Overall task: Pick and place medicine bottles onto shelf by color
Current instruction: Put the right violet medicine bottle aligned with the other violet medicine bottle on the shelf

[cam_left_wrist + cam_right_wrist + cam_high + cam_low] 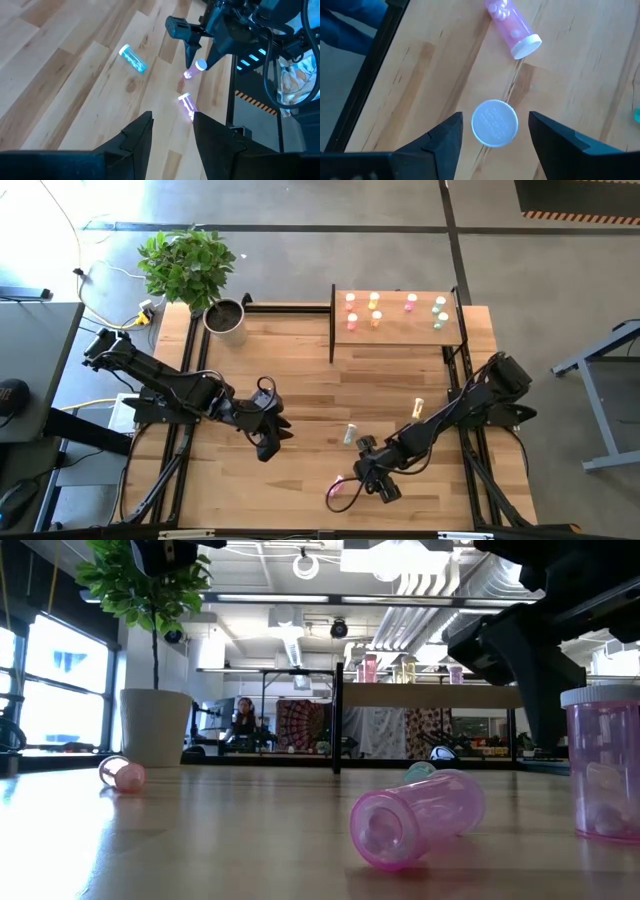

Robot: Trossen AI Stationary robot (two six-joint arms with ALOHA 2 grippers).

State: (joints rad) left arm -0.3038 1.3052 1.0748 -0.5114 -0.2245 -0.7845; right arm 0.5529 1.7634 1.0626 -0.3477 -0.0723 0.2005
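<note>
Your upright pink bottle, white cap up, stands on the tabletop near its front edge, between the spread fingers of your right gripper, which are not touching it. A second pink bottle lies on its side just beside it. A pale green bottle lies near. Your shelf holds seven bottles at the far right. Your left gripper hovers open at centre-left.

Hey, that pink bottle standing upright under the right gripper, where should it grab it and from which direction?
Come straight down from above. The upright pink bottle stands on its base with its round white cap up, already centred between the open fingers of the right gripper. Close on the body just below the cap, probably the steadiest hold. The lying pink bottle sits apart from it, so it shouldn't interfere.
</note>
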